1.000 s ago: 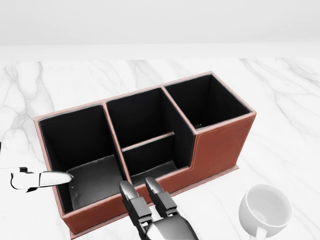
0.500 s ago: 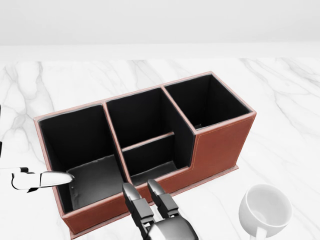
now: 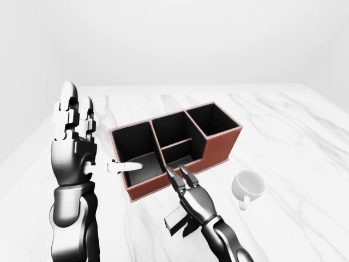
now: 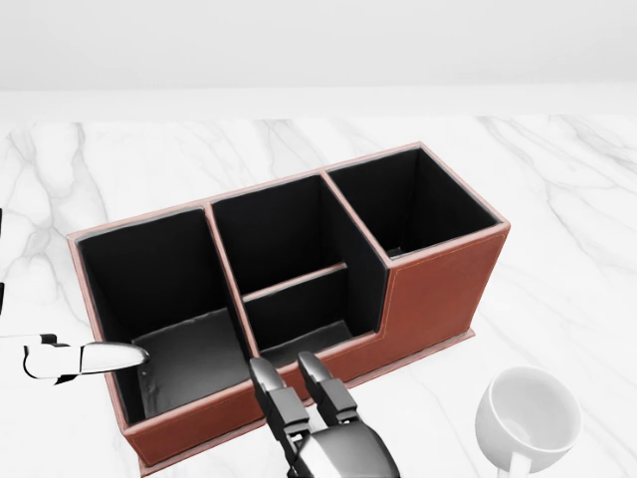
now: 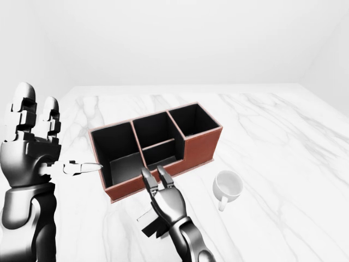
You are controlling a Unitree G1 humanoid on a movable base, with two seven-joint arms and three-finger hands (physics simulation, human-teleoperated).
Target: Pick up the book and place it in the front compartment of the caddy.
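Book [image 3: 175, 220] is seen as a white slab with dark edges lying on the marble table [image 3: 283, 142], under the right hand [image 3: 194, 197], near the caddy [image 3: 174, 147] on its bottom side in the left-eye view. Right fingers [image 4: 282, 404] are extended straight; thumb is only partly seen, beside the book, so whether anything is gripped cannot be told. No closure round the book is shown.

Left hand [image 3: 72, 143] is held up, fingers straight and spread, nothing held; its thumb tip sits at the rim of the caddy's left compartment.

Risks, as judged:
- Book pushed along the table instead of lifted, if fingers are closed from this open pose.
- Caddy nudged by the left thumb or by the book edge on entry.
- Mug [image 3: 248, 186] clipped by the right arm on the swing.

Hidden: most of the book, its cover and orientation; contact between palm and book; book is absent from the head view.
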